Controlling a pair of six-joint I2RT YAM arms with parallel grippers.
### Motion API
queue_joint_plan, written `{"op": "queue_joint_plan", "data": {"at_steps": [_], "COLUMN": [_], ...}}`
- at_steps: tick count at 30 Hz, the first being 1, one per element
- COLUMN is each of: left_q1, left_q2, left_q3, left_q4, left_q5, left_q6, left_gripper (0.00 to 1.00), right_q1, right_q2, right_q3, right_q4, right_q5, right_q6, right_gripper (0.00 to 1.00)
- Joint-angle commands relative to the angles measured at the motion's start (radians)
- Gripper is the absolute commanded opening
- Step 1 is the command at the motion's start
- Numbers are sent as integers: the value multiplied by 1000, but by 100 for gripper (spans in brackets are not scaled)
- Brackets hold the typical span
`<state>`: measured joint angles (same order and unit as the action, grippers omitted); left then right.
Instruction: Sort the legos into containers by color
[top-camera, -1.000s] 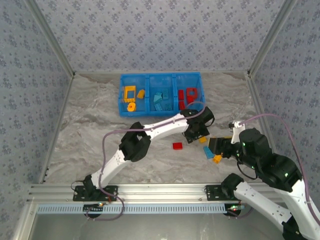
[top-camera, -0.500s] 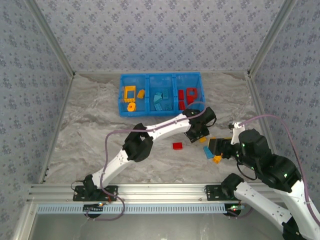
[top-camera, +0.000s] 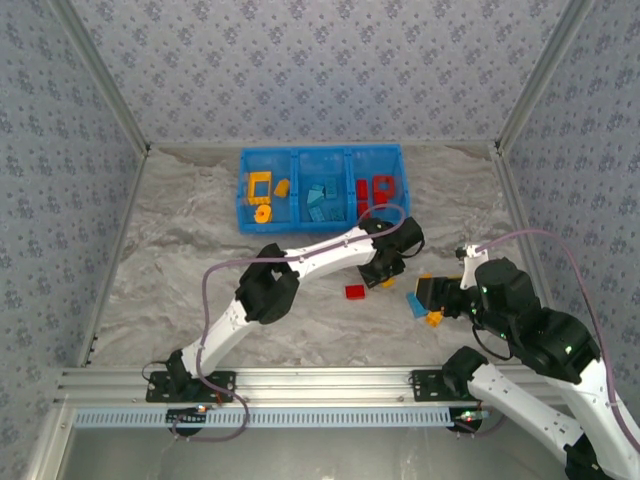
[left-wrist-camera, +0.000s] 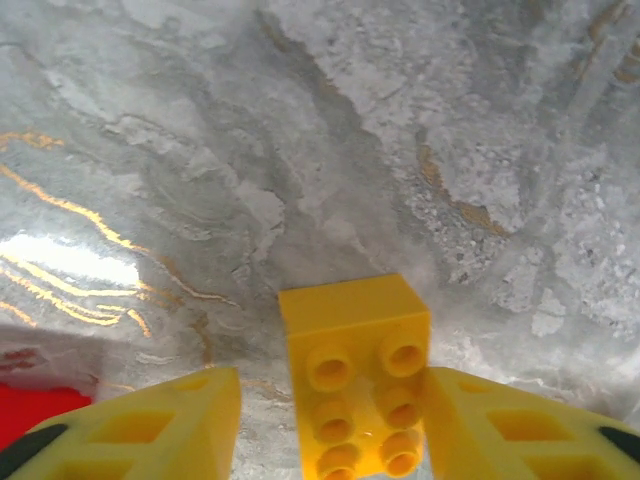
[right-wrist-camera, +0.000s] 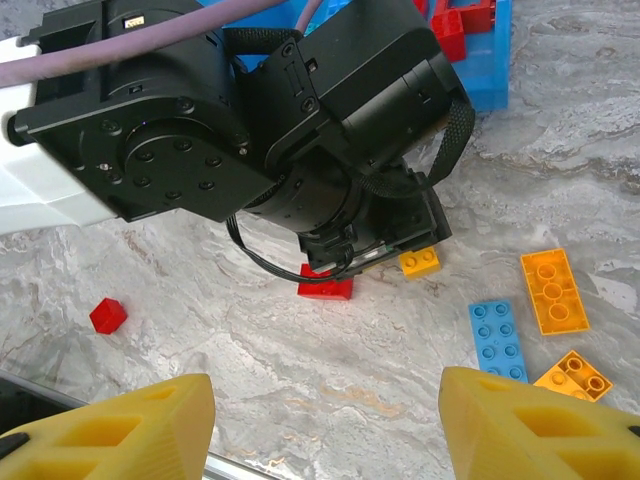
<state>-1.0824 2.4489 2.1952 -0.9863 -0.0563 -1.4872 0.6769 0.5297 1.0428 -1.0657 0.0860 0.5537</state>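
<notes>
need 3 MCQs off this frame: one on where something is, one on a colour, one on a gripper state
1. In the top view, which compartment of the blue bin holds the red bricks?
A left
B middle
C right

2. What colour is the brick between the left gripper's fingers?
A yellow
B blue
C red

3. How is the right gripper?
A shut on a blue piece
B open, holding nothing
C shut, empty

Answers:
1 C: the red bricks lie in the bin's right-hand compartment.
2 A: the left wrist view shows a yellow studded brick between the two fingers.
3 B: its fingers stand wide apart with nothing between them.
</notes>
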Motion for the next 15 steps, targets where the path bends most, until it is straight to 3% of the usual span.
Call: {"op": "queue_joint_plan", "data": {"at_steps": [1, 15], "left_q1": [-9, -16], "left_q2": [-36, -46], "left_q3": [-15, -12], "left_q4": [-29, 3], "left_q5": [-29, -45], "left_q6": [-4, -8], "left_gripper": [56, 59], "right_q1": [7, 9], "right_q2": [-7, -9], "right_q3": [-8, -19], "right_q4": [18, 10], "right_q5": [7, 2], "right_q6": [2, 2], "right_gripper": [63, 63]}}
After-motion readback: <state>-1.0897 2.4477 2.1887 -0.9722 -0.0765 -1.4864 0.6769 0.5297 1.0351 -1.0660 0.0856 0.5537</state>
